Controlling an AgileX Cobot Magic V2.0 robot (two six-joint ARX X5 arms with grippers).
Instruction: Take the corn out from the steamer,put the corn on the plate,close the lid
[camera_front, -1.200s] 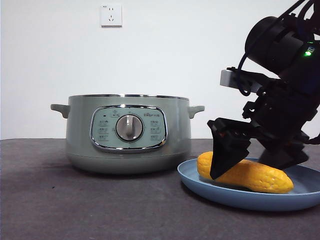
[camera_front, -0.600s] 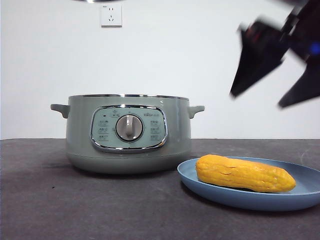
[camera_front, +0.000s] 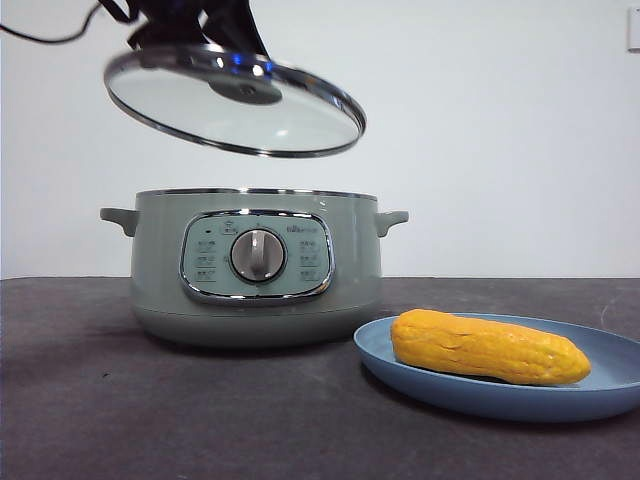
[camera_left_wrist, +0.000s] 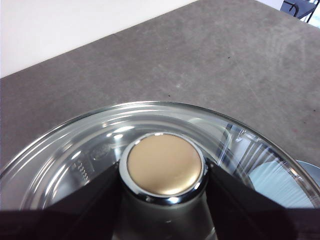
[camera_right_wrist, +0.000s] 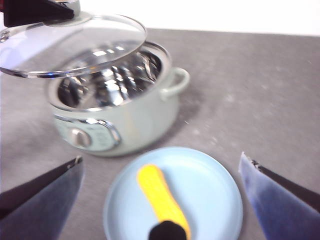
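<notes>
Worktop: dark grey, matte; all task items are carried on it or held above it.

Steamer: set toward the worktop's rear, panel and dial facing the front edge. Mouth uncovered; in the right wrist view only a shiny inner wall is seen, no corn inside.

Plate: on the worktop just beside the steamer, nearer the front edge; whether rim and pot base touch can't be told.

Lid: held in the air above the steamer, clear of its rim, tilted, and offset somewhat to the side away from the plate.

Corn: lying flat on the plate, tapered end pointing away from the steamer. Steps 1–2 are judged done.

Left gripper: pinched on the lid's knob, one dark jaw at each side.

Right gripper: spread wide, nothing held, hanging well above plate and corn.

Step in hand: closing the lid, approx. the last part of the task. Next move calls for the lid to be centred over the pot mouth, levelled, lowered until the chrome rim seats, then the knob released.

Obstructions: none seen betw. lid and pot. Risk, as judged: a tilted lid may catch one edge of the rim & seat crooked.
</notes>
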